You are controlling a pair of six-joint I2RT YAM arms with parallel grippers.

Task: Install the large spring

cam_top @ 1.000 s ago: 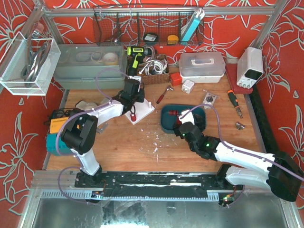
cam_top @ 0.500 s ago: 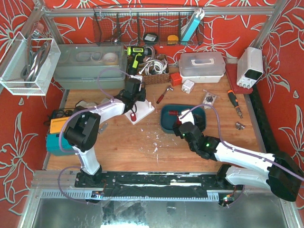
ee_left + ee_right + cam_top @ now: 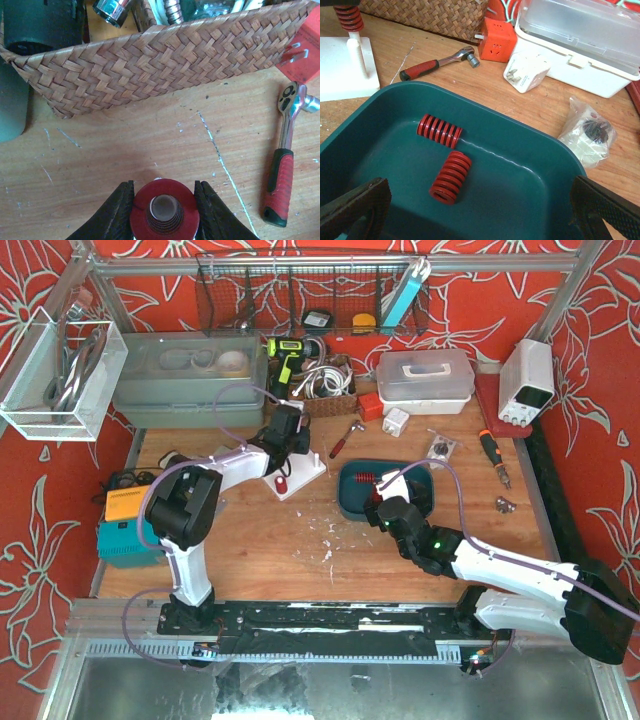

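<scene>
Left claw: my left gripper (image 3: pixel 164 199) is clamped on the large spring (image 3: pixel 164 214), which I see end-on.
Spring's place: above the white peg base (image 3: pixel 340 77), near the wicker basket (image 3: pixel 150 60).
Right claw: my right gripper (image 3: pixel 480 215) gapes wide over the teal tray (image 3: pixel 530 195).
In tray: two red springs (image 3: pixel 439 131).
</scene>
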